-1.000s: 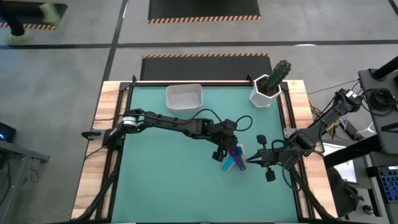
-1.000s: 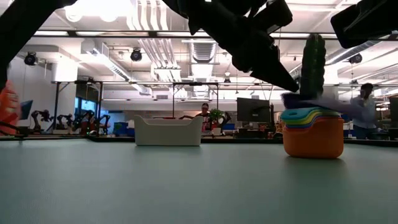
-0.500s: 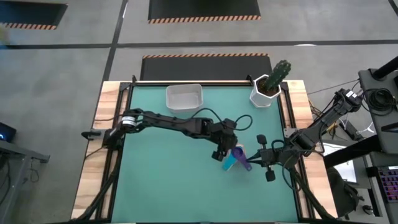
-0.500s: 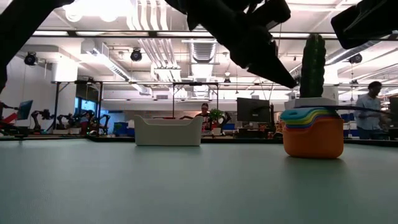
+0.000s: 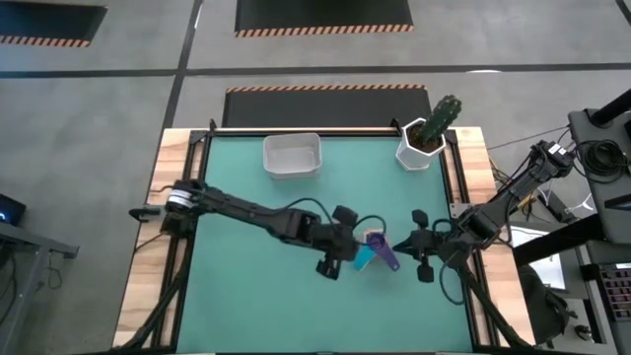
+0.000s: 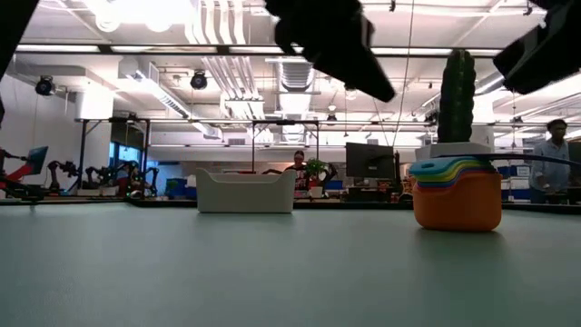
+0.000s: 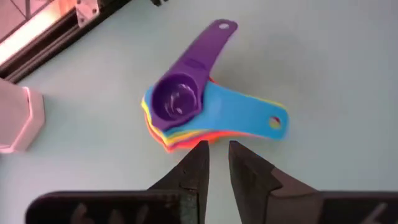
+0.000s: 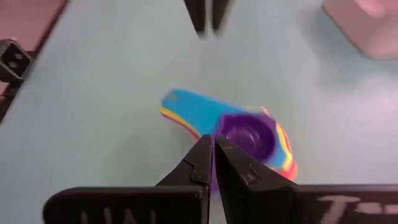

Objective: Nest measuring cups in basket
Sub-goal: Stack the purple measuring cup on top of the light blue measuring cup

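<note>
The measuring cups (image 5: 373, 252) stand nested in one stack on the green mat, right of centre. The orange cup (image 6: 457, 202) is at the bottom and the purple cup (image 7: 177, 99) on top. Their flat handles (image 7: 249, 115) fan out sideways. My left gripper (image 7: 216, 148) hovers just short of the stack's left side and above it, its fingers a narrow gap apart with nothing between them. My right gripper (image 8: 213, 142) is shut, raised above the mat on the stack's right side. The white basket (image 5: 292, 154) rests on its base at the far edge.
A white faceted pot with a green cactus (image 5: 426, 143) stands at the far right corner. Bare mat (image 5: 256, 286) lies left of and nearer than the stack. The low view shows people and other equipment in the room beyond the table.
The purple cup, blurred at the stack's top a second ago, now sits still in the stack. My left gripper has drawn back from above the stack toward the table's near left and risen a little. My right gripper has rolled at the wrist without shifting place.
</note>
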